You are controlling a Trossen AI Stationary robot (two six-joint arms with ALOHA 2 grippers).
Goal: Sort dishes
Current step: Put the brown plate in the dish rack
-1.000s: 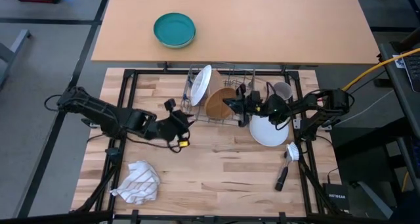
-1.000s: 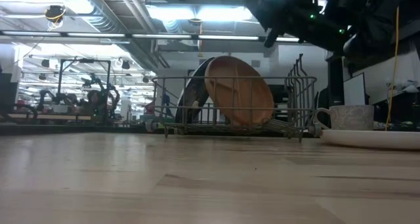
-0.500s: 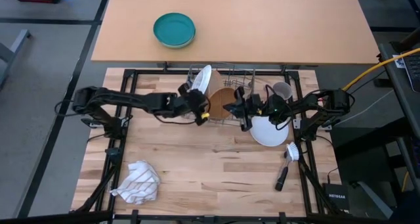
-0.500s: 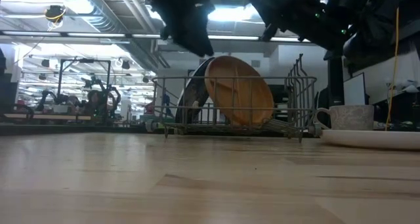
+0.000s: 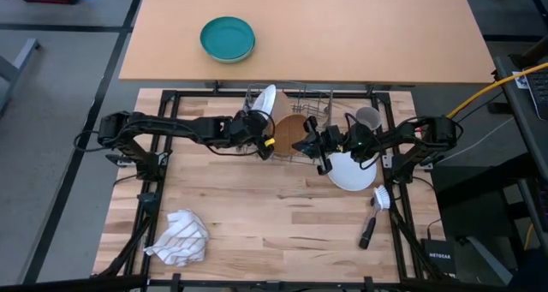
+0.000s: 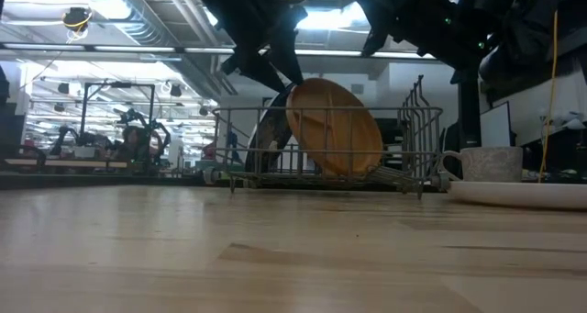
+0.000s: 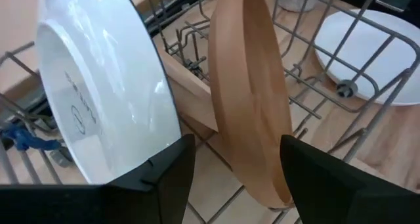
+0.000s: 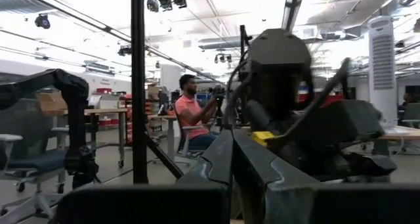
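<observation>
A wire dish rack (image 5: 318, 98) stands at the table's far middle. A peach-pink bowl with a tan inside (image 5: 289, 131) leans on edge in it. Beside the bowl stands a plate (image 7: 98, 92) with its white face toward my left wrist camera. My left gripper (image 7: 236, 184) is open just above the rack's near left. One finger is on each side of the bowl's rim (image 7: 262, 184), and I see no touch. My right gripper (image 5: 313, 148) hangs shut over the rack's near right, holding nothing. A white plate (image 5: 351, 172) lies flat on the table right of the rack. A small grey mug (image 5: 368, 119) stands behind the plate.
A teal-green bowl (image 5: 228, 38) sits on the tan table beyond. A white striped cloth (image 5: 180, 238) lies crumpled at the near left, and a dish brush (image 5: 377, 211) at the near right. Bare wood spans the near middle. A person (image 8: 190, 112) sits in the room behind.
My left gripper has moved from above the table left of the rack and swung toward the right and far edges. It then sank a little, so that it now stands over the rack at the bowl. The dishes have not moved.
</observation>
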